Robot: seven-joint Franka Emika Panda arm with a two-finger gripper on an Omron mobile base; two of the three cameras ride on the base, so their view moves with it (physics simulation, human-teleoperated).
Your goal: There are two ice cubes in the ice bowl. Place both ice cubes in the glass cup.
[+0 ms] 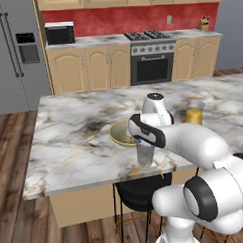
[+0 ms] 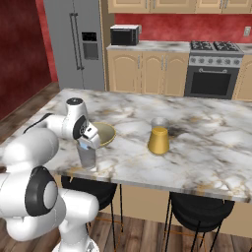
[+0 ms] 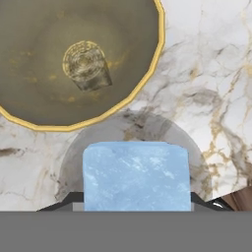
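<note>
An ice cube is being held clamped in the gripper, directly above the glass cup near the counter's front edge.

Even, bright, diffuse light in all 3 views; no single source visible, no hard cast shadows. Rendered look throughout: flat shading, low res, soft jagged edges on the cabinets and fridge. Marble counter evenly lit, no hot spots; only a faint soft shadow around the glass cup. Robot arm has smooth grey shading on its underside, mild highlight on top. Under-counter area w/ stools is darker. Hand view sharp enough: ice cube pale and bright, slightly mottled; bowl inside dull and dim vs its bright yellow rim. No motion blur, no obvious edge distortion.
</note>
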